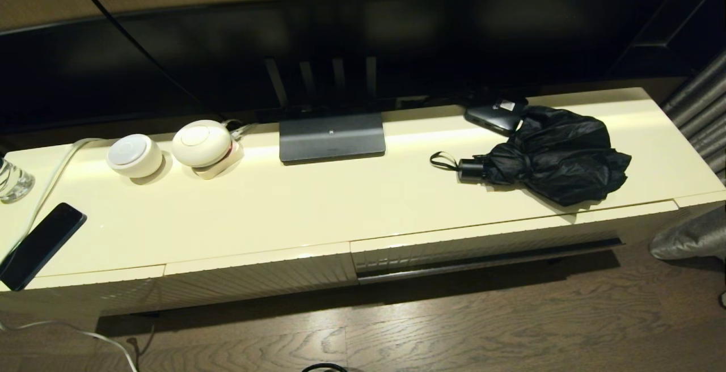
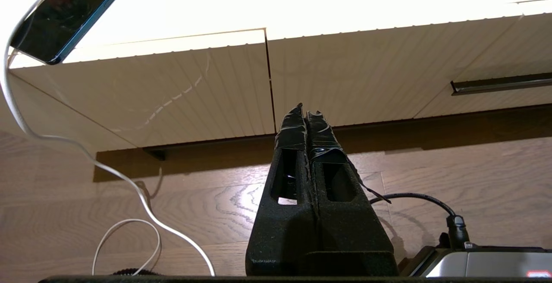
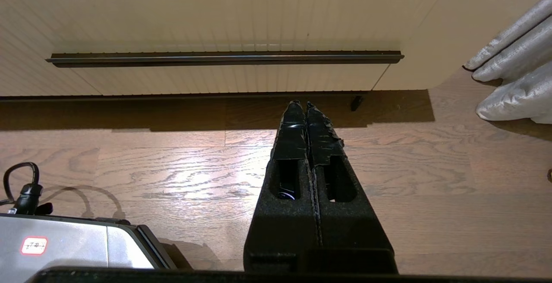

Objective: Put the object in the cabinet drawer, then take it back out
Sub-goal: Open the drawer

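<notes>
The black folding umbrella (image 1: 558,153) lies on the right part of the cream cabinet top (image 1: 317,207), its short handle and wrist loop pointing left. The cabinet drawer (image 1: 488,244) sits closed under it, its ribbed front (image 3: 224,20) carrying a dark strip (image 3: 224,58) along the underside. My right gripper (image 3: 302,104) is shut and empty, low over the wooden floor in front of that drawer. My left gripper (image 2: 305,107) is also shut and empty, low before the ribbed panels further left. Neither arm shows in the head view.
A slim dark phone (image 1: 39,244) with a white cable lies at the cabinet's left end, beside a glass (image 1: 12,180). Two white round devices (image 1: 170,149), a dark router (image 1: 332,136) and a small black box (image 1: 494,115) stand along the back. Grey curtain (image 3: 513,71) hangs at right.
</notes>
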